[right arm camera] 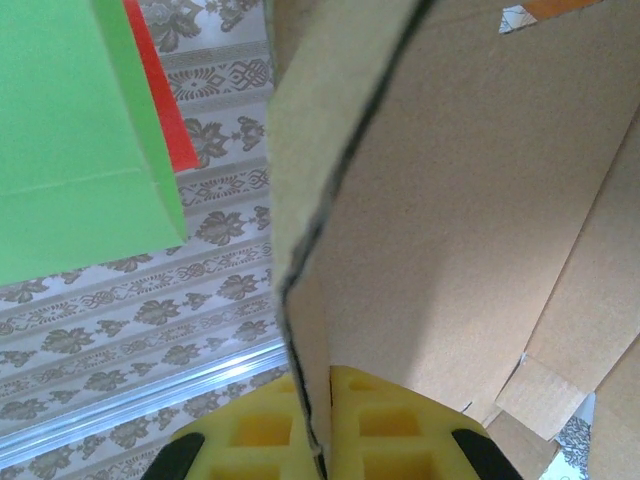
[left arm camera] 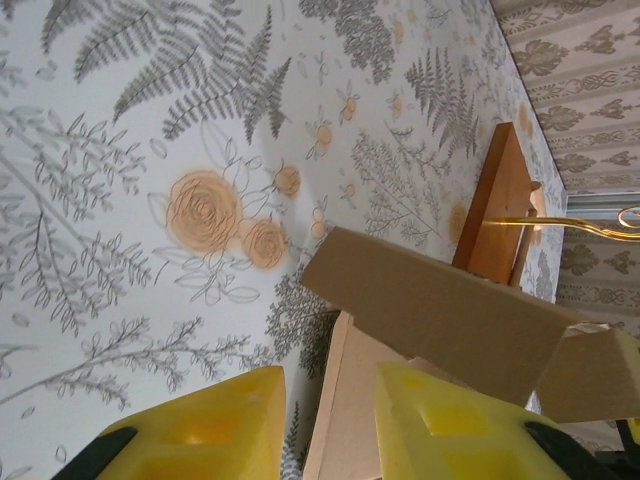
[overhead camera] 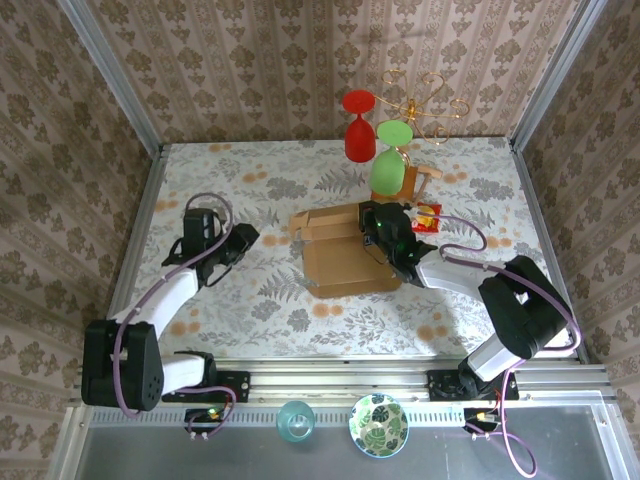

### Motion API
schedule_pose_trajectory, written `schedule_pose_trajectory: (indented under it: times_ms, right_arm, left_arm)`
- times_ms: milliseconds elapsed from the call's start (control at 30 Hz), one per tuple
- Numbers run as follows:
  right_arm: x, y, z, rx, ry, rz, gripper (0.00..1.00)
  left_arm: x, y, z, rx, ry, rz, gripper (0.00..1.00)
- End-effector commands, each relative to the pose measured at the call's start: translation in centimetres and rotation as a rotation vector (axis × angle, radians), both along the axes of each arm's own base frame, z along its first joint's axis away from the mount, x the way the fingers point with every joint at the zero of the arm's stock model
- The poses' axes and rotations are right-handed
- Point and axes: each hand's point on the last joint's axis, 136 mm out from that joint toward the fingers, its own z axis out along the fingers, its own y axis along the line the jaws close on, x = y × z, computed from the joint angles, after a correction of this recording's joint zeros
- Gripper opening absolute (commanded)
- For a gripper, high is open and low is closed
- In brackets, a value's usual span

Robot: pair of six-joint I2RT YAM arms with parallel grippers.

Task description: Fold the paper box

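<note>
The tan paper box (overhead camera: 338, 262) lies in the middle of the table, its base flat and its far flaps partly raised. My right gripper (overhead camera: 385, 237) is at the box's right side. In the right wrist view it (right arm camera: 322, 405) is shut on the edge of an upright cardboard wall (right arm camera: 460, 200). To the left of the box and apart from it is my left gripper (overhead camera: 241, 239). Seen from the left wrist, it (left arm camera: 330, 410) is open with nothing between its yellow fingers (left arm camera: 205, 425), and a raised flap of the box (left arm camera: 440, 310) is just ahead.
A wooden stand (overhead camera: 420, 185) behind the box bears a red glass (overhead camera: 358, 125) and a green glass (overhead camera: 392, 162). A small red and yellow packet (overhead camera: 428, 218) lies by the right gripper. A patterned bowl (overhead camera: 378, 425) and a glass cup (overhead camera: 296, 420) sit beyond the near rail.
</note>
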Motion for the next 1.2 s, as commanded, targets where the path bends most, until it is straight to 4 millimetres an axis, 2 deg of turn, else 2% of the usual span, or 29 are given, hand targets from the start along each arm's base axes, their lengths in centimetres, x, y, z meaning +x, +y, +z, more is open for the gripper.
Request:
schedule_pose_trajectory:
  times_ms: [0, 133, 300, 400, 600, 900, 1167]
  right_arm:
    - [-1.3, -0.9, -4.6, -0.062, 0.165, -0.022, 0.0]
    - [-2.6, -1.5, -5.1, -0.1, 0.292, -0.049, 0.0]
    - [-4.1, -1.2, -3.6, -0.084, 0.358, -0.111, 0.0]
    - [-4.8, -0.9, -2.1, -0.091, 0.36, -0.121, 0.0]
    - [-5.4, -2.0, 0.0, -0.119, 0.346, -0.171, 0.0]
    - [-5.7, -3.5, -0.9, -0.114, 0.378, -0.215, 0.0]
    - [-4.2, -6.3, -2.0, -0.121, 0.428, -0.266, 0.0]
  left_arm:
    - [1.1, -0.4, 1.4, 0.016, -0.065, -0.048, 0.31]
    - [1.6, -0.5, 1.2, 0.053, -0.071, -0.09, 0.31]
    - [1.8, -0.5, 0.8, 0.063, -0.068, -0.11, 0.31]
    - [1.9, -0.4, 0.7, 0.067, -0.069, -0.112, 0.31]
    - [2.0, -0.7, 1.2, 0.062, -0.079, -0.131, 0.31]
    - [1.8, -1.1, 1.3, 0.064, -0.08, -0.177, 0.34]
    - [2.3, -1.6, 1.3, 0.048, -0.068, -0.195, 0.35]
